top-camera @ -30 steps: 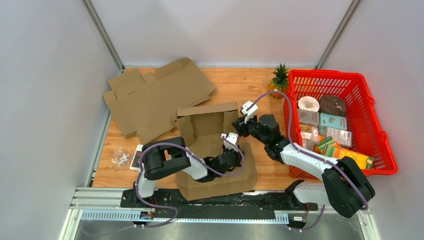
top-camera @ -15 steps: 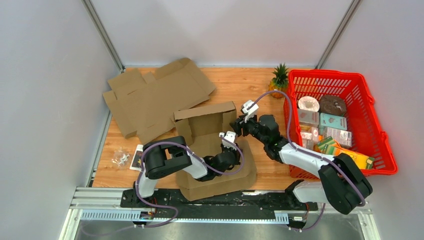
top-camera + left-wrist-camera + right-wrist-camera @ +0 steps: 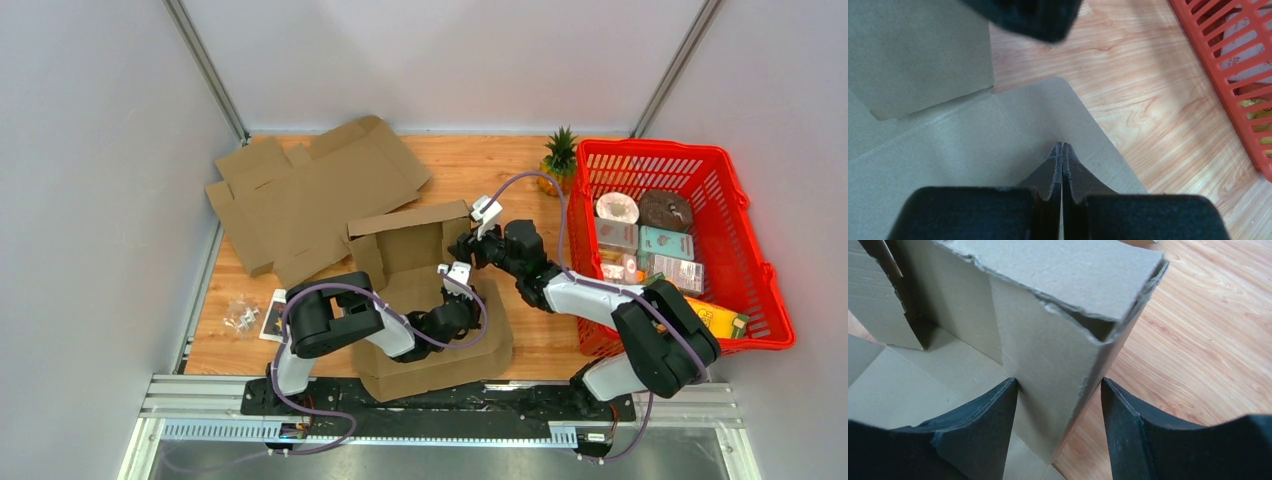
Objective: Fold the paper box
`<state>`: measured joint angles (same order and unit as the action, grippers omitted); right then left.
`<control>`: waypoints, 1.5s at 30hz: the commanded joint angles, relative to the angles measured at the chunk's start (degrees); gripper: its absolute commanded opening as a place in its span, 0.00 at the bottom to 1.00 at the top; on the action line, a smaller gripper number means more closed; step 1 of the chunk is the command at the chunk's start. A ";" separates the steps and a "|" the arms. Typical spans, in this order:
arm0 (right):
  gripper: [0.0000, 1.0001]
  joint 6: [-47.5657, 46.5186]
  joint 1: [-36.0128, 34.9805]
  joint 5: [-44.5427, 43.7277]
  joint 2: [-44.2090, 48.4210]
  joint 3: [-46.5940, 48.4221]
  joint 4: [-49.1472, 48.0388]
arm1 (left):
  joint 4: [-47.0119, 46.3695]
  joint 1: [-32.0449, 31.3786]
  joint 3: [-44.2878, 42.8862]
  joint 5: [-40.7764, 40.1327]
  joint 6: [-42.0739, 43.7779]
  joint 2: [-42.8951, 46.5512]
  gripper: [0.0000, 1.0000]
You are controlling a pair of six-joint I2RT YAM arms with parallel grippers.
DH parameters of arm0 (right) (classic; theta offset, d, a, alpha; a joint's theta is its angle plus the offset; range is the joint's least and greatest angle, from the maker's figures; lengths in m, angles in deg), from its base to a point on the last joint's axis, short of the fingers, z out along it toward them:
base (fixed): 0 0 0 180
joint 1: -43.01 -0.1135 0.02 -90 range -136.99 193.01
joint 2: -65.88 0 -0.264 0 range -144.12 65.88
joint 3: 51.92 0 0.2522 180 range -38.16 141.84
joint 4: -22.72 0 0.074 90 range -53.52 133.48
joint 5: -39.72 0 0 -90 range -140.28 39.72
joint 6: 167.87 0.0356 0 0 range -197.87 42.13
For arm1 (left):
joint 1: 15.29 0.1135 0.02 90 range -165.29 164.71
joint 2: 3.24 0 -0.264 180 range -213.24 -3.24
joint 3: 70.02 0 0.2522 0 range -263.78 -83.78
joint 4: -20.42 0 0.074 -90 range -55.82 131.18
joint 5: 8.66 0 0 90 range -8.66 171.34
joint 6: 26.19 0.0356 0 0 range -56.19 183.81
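The half-folded brown paper box (image 3: pixel 400 255) stands mid-table, its back and side walls up and its front panel flat. My right gripper (image 3: pixel 463 250) is open at the box's right wall. In the right wrist view the gripper (image 3: pixel 1058 390) straddles that doubled wall (image 3: pixel 1048 340), one finger (image 3: pixel 983 420) inside the box and the other outside over the wood. My left gripper (image 3: pixel 468 302) is shut and empty. In the left wrist view its tips (image 3: pixel 1062 146) rest on the flat cardboard flap (image 3: pixel 973 145) near its angled corner.
A flat unfolded cardboard sheet (image 3: pixel 310 190) lies at the back left. A red basket (image 3: pixel 755 255) full of groceries stands at the right, and its rim also shows in the left wrist view (image 3: pixel 1228 75). A small pineapple (image 3: pixel 559 160) stands left of its back corner. Small packets (image 3: pixel 255 314) lie at the left edge.
My right gripper has moved left onto the box's right wall. The box's back wall has shifted slightly left. My left gripper has barely moved.
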<state>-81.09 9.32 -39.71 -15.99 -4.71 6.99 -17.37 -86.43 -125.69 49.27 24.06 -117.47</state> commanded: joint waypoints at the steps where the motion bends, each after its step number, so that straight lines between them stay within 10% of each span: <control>1: 0.59 -0.03 -0.94 4.46 -1.37 1.44 -3.46 | 3.56 0.29 0.78 2.37 0.28 -1.87 0.00; 9: 0.27 -1.79 -3.57 -3.53 -0.14 -2.77 -9.61 | 2.51 0.38 2.35 4.47 2.04 1.37 0.00; 16: 0.19 0.32 -3.75 -7.31 2.67 -4.80 -10.76 | 1.62 0.12 10.70 7.72 7.13 17.95 0.35; 23: 0.15 2.25 -4.01 -13.28 5.22 -5.59 -9.97 | 27.57 -3.48 12.99 11.87 7.67 42.84 0.50; 31: 0.19 5.15 -3.93 -22.94 7.42 -7.08 -9.53 | 70.68 -3.84 6.50 -6.57 2.32 65.43 0.48; 38: 0.24 5.86 -3.92 -25.25 9.00 -7.26 -8.65 | 89.68 -3.84 4.73 -15.47 -8.40 71.52 0.54; 45: 0.25 6.47 -4.01 -24.98 9.18 -7.44 -8.65 | 92.87 0.26 1.13 -24.89 -13.79 63.80 0.80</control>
<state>-75.72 5.58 -63.17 -8.58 -12.01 0.63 71.55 -90.12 -120.18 31.63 14.75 -49.54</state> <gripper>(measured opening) 0.252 0.769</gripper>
